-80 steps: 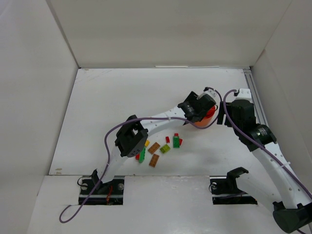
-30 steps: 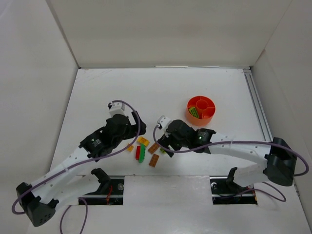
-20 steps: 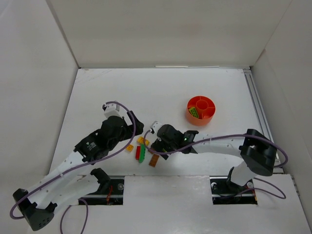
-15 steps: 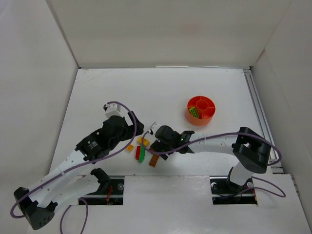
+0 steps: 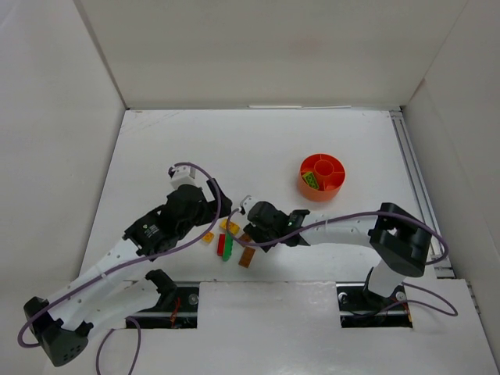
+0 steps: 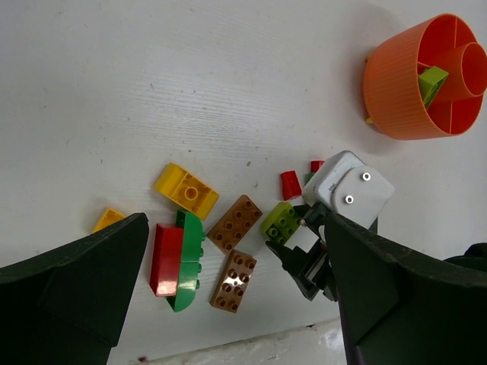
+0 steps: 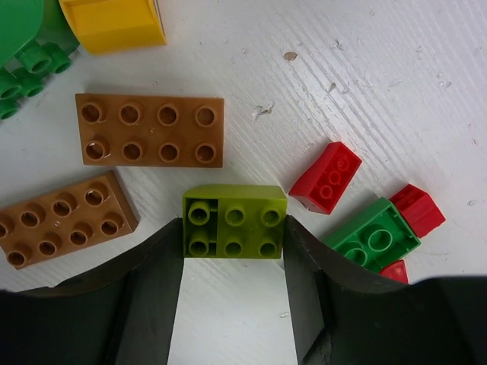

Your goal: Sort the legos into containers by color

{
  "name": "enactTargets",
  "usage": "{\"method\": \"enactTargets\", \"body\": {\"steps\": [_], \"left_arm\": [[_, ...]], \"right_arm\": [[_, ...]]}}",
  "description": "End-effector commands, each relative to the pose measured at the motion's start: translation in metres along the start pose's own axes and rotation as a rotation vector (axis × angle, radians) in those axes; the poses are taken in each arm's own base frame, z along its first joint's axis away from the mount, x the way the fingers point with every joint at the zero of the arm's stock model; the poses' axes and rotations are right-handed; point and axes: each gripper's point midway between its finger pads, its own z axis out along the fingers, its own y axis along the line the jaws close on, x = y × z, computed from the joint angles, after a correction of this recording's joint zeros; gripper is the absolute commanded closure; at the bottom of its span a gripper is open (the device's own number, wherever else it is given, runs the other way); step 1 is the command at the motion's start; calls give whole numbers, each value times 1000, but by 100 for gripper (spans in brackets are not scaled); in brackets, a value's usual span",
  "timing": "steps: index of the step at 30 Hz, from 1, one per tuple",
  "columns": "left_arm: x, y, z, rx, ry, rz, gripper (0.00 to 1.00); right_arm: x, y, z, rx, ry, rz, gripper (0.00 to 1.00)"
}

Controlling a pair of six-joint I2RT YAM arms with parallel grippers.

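Brown brick (image 7: 150, 130) & red brick (image 7: 326, 177) tight beside right tool (image 7: 233, 228); bare table (image 5: 273, 156) twd orange bowl (image 5: 311, 191).

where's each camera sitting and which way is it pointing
Top external: above and behind, looking down on the table; left arm and right arm show.
Left wrist: on its arm, looking down at bricks and bowl; open jaws fill the lower corners.
Right wrist: close over the table, facing the lime brick between its jaws.
Wrist views share the lime brick and brown bricks.
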Motion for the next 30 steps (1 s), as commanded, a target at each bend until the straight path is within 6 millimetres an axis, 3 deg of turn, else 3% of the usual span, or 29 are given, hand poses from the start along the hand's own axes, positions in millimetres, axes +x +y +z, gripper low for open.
{"method": "enactTargets", "body": {"steps": [1,5,10,20,21,26,30], "left_arm": [[-2,-3,1,16,-8,-1,0],[-3,-5,1,23,-14,-4,0],[-6,-8,3,25,-16,15,0],[-12,-16,9,32,-24,54,0],[-15,-19,7,39,-30,51,0],[-14,-18,9,32,-24,63,0],[-14,-19,11,32,-24,63,0]], "right_arm": [[-34,1,-19,-10,-97,34,56],[-52,-22,-52,83,-166,63,56],[-71,-84,-94,309,-210,151,55],[-44,-207,-138,617,-238,570,55],[-38,-212,-137,631,-226,581,54],[-52,-221,-138,581,-304,625,51],[-52,-224,-121,519,-284,643,48]]}}
